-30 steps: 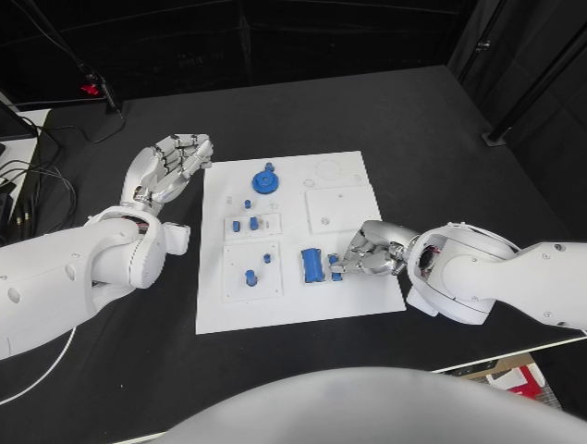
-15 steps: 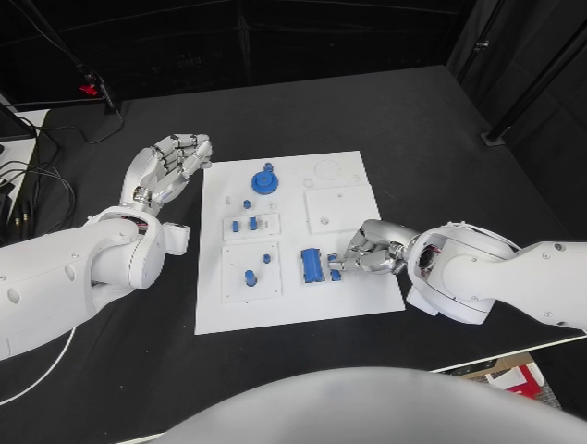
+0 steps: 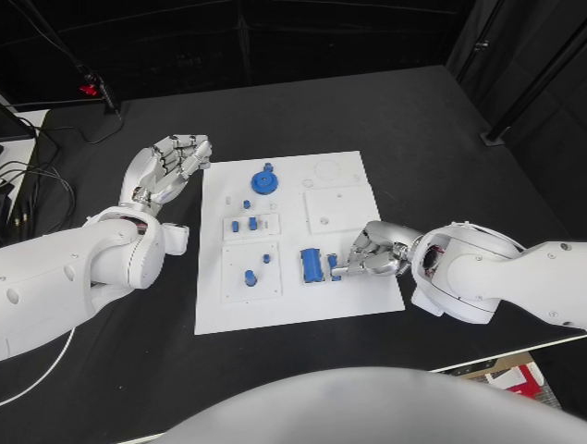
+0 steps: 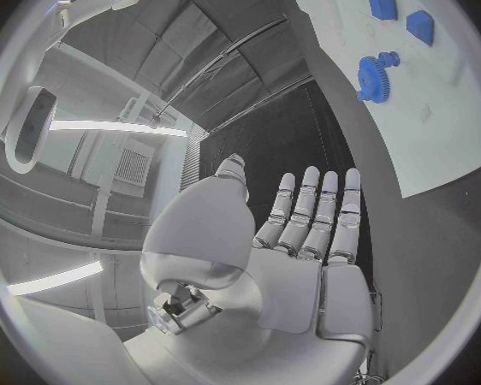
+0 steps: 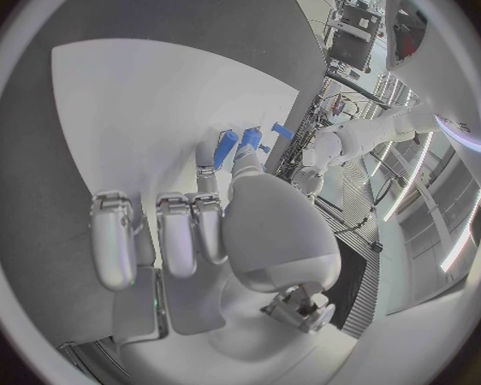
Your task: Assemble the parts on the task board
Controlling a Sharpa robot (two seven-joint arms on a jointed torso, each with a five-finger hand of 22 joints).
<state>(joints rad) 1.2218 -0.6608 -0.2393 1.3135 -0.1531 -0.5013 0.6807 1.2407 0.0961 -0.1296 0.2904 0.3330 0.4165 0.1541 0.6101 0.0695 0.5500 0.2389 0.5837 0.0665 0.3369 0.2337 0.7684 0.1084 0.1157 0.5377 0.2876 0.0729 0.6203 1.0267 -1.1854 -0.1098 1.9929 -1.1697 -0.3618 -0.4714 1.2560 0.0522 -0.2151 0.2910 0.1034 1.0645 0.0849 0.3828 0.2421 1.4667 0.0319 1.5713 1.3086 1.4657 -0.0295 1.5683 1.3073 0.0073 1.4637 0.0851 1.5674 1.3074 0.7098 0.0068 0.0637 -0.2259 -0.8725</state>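
Reaching: right hand (image 3: pixel 376 252) lay low over the board's (image 3: pixel 293 305) near right part, fingers curled toward a small blue piece (image 3: pixel 335 267).
Right hand state: fingertips (image 5: pixel 226 151) touched blue pieces; whether one was pinched I could not tell.
Left hand (image 3: pixel 169 165): flat, fingers straight and close together, holding nothing, above the table just off the board's far left corner.
Long part (image 3: pixel 311 265): blue bar lying flat near the board's middle, toward its near edge, long axis running from near edge to far edge.
Small piece: just right of the bar, between it and the right hand's fingers.
Key relation: bar and small piece lay just left of the right hand, across the fingertips; the right hand was much nearer, the left well apart.
Other parts: blue gear (image 3: pixel 265 178) near the far edge; small pegs (image 3: pixel 250 277) in the left-side plates.
Judgement: any pick-up here looked like the right hand's job.
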